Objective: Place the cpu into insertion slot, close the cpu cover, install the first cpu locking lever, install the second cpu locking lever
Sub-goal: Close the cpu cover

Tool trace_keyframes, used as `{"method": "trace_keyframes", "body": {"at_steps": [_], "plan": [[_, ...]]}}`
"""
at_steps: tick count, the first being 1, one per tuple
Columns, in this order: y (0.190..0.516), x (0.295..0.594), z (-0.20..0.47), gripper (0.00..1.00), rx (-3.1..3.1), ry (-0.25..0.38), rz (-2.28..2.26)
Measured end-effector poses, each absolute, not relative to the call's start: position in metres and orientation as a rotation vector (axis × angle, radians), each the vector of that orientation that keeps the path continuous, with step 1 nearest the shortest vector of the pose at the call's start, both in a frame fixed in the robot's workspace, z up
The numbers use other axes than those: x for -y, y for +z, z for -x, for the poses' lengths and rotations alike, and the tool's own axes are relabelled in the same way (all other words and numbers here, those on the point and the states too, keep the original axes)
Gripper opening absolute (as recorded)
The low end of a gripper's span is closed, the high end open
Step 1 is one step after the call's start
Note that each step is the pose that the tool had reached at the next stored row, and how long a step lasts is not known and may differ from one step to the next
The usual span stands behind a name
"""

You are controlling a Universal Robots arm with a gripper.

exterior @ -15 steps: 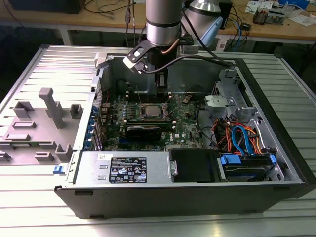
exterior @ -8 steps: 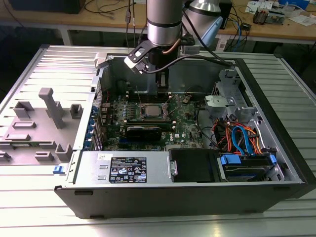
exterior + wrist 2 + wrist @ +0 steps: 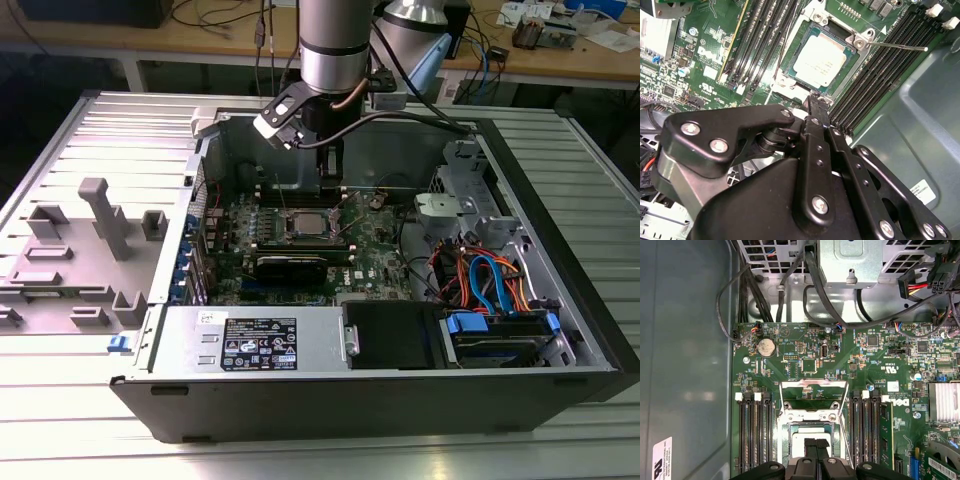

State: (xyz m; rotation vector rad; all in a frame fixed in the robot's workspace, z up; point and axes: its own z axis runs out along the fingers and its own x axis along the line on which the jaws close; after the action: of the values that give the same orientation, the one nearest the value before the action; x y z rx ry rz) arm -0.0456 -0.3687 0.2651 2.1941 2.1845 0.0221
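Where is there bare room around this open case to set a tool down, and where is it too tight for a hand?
Free: the ribbed aluminium table in front of the black computer case, and the bare grey case panel beside the black memory slots. Crowded: the orange and blue drive cables, and the dark square CPU socket by the gripper.

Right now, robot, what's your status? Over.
Gripper shut, tips at the insertion slot edge. Cpu sitting in the slot. One thin locking lever sticks out sideways, looks unlatched.
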Motion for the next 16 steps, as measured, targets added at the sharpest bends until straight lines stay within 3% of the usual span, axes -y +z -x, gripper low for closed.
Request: {"method": "trace_keyframes", "body": {"at_steps": [16], "plan": [[0.2651,0.3687,0.0382,0.11,-2.185,0.022,-2.194]]}}
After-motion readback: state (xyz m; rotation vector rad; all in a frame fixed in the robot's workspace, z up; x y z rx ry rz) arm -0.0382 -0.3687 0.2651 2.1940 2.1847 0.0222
